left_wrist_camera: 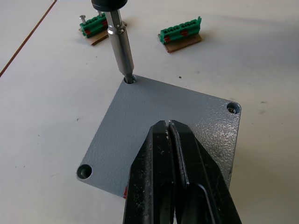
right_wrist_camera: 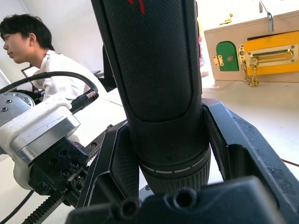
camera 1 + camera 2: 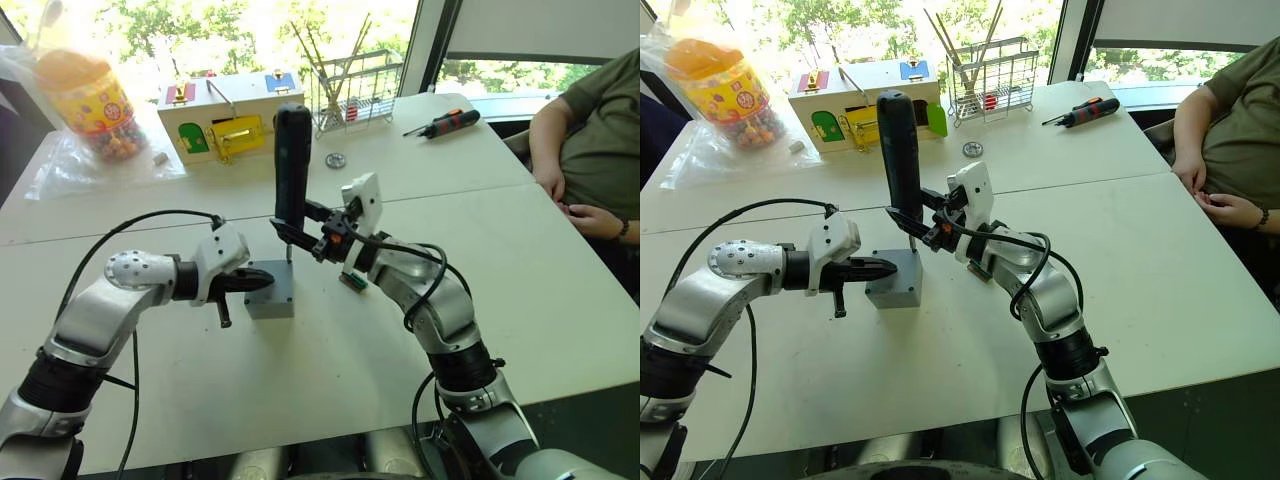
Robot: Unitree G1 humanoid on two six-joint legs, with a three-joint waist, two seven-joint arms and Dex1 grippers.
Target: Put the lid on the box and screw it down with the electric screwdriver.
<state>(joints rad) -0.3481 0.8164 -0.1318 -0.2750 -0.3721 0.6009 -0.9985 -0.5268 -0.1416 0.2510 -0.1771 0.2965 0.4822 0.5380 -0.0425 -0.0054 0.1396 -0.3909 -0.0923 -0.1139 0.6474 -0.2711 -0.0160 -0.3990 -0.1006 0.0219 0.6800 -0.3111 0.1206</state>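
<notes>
The grey lid [image 1: 154,121] lies on the small grey box [image 3: 272,292] in the middle of the white table, with open screw holes at its corners. My left gripper [image 1: 169,125] is shut and its tips rest on top of the lid from the left side. My right gripper [image 3: 293,233] is shut on the lower end of the black electric screwdriver [image 3: 292,160], which stands upright. Its metal bit [image 1: 120,44] is set in the lid's far corner hole. A small red mark shows on the box's side below the left fingers.
Two green terminal blocks [image 1: 180,35] lie just to the right of the box. At the table's back stand a wooden box with coloured doors [image 3: 232,122], a wire rack [image 3: 355,88], a candy jar [image 3: 88,100] and a red-and-black hand screwdriver [image 3: 447,123]. A person [image 3: 590,140] sits at the right.
</notes>
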